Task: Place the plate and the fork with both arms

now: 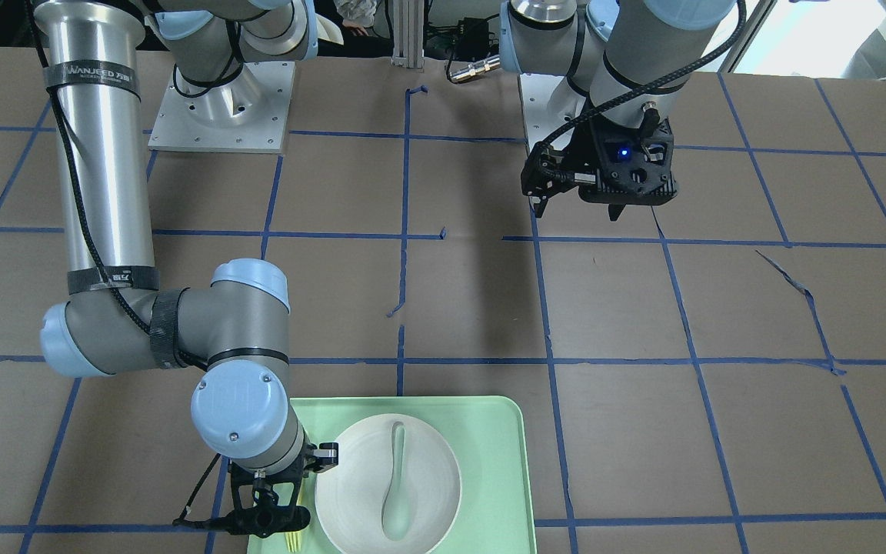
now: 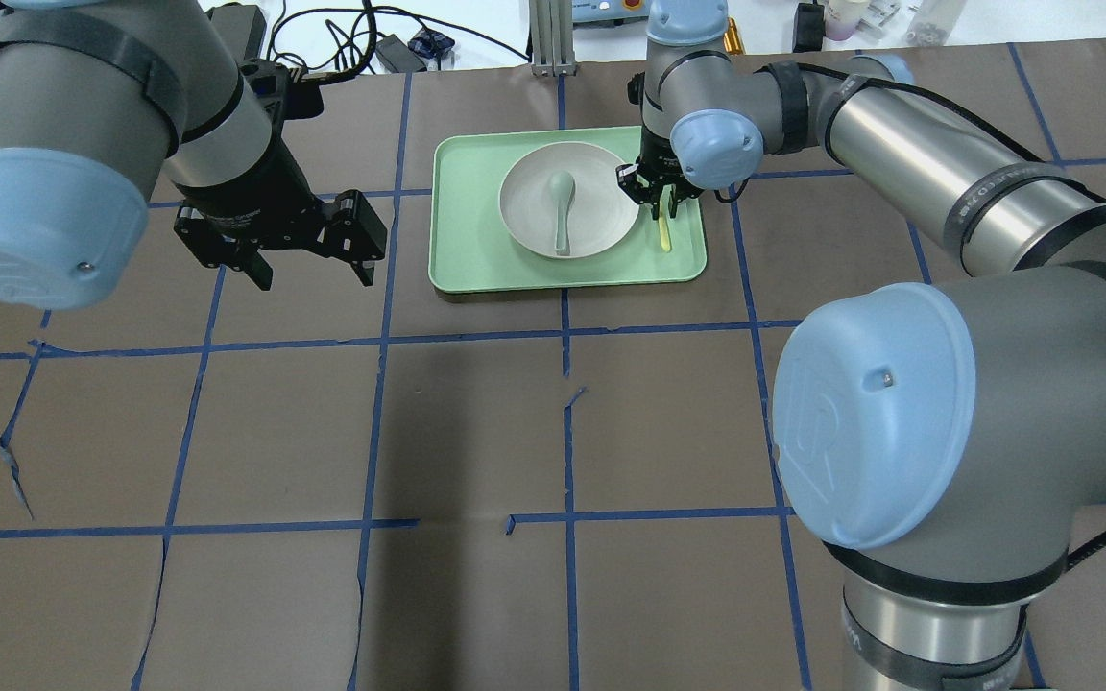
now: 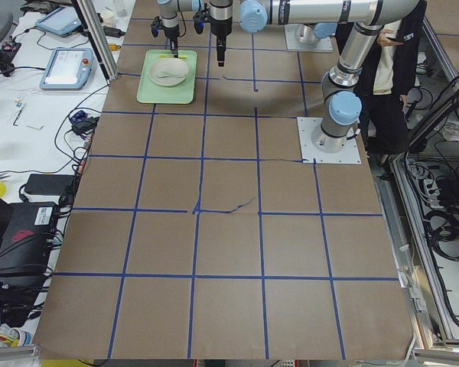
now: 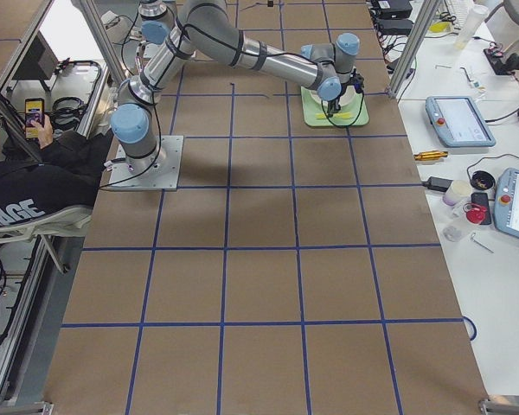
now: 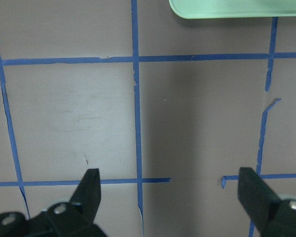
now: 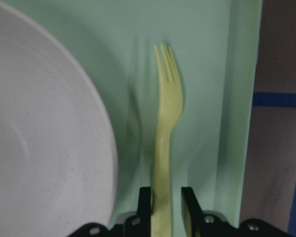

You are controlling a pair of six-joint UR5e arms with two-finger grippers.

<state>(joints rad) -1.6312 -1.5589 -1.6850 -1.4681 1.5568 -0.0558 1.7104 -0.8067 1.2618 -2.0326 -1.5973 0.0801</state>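
Observation:
The off-white plate (image 2: 601, 206) lies on the mint-green tray (image 2: 476, 240), with a grey-green spoon (image 2: 563, 206) in it. The yellow fork (image 6: 165, 128) lies along the tray's strip to the right of the plate, tines pointing away from the wrist; it also shows in the overhead view (image 2: 665, 233). My right gripper (image 6: 166, 207) is low over the tray, its fingers slightly open and opening on either side of the fork's handle. My left gripper (image 2: 313, 276) is open and empty, above bare table to the left of the tray.
Blue tape lines grid the brown table top. The tray's raised rim (image 6: 239, 98) runs close beside the fork. Cables and devices lie beyond the table's far edge (image 2: 399, 43).

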